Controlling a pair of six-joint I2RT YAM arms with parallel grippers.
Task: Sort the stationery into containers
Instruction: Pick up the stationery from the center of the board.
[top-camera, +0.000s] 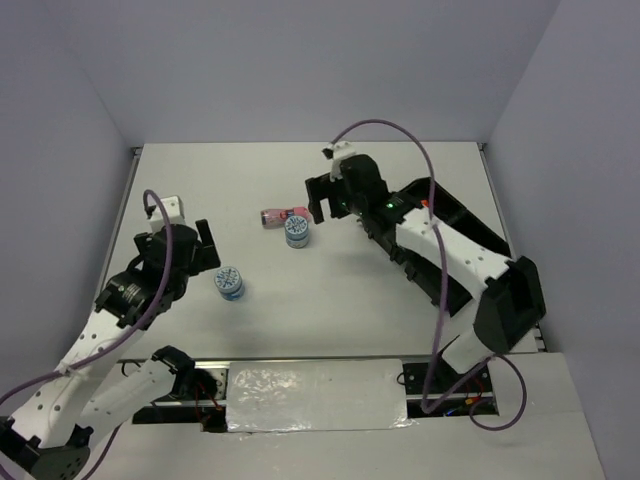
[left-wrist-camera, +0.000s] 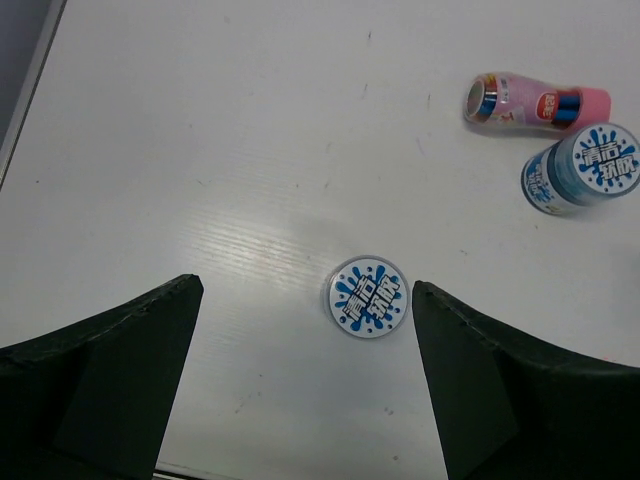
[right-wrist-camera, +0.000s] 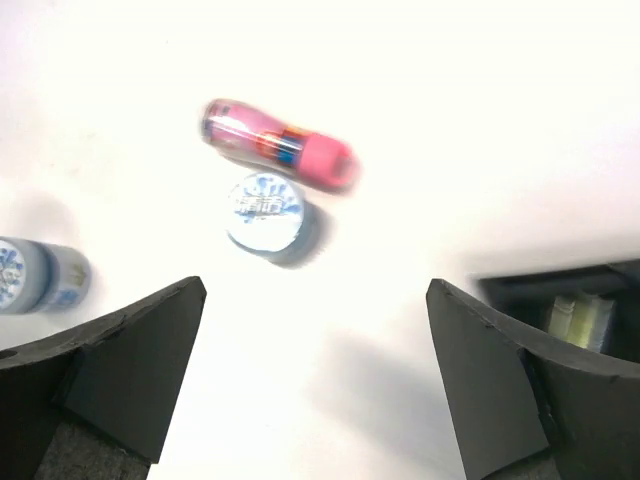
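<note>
Two round blue-white jars and a pink tube lie on the white table. One jar (top-camera: 231, 283) sits just right of my left gripper (top-camera: 212, 252), which is open. In the left wrist view this jar stands upright between the open fingertips, nearer the right finger, with my left gripper (left-wrist-camera: 305, 290) above the table. The second jar (top-camera: 297, 231) and the pink tube (top-camera: 280, 216) lie side by side, just left of my open, empty right gripper (top-camera: 318, 205). The right wrist view shows the tube (right-wrist-camera: 280, 145) and the jar (right-wrist-camera: 265, 212) ahead of my right gripper (right-wrist-camera: 315, 290). The markers and pens are not visible.
The black organiser tray (top-camera: 465, 215) lies along the right side of the table, mostly under my right arm. Its corner, with something pale inside, shows in the right wrist view (right-wrist-camera: 575, 305). Grey walls enclose the table on three sides.
</note>
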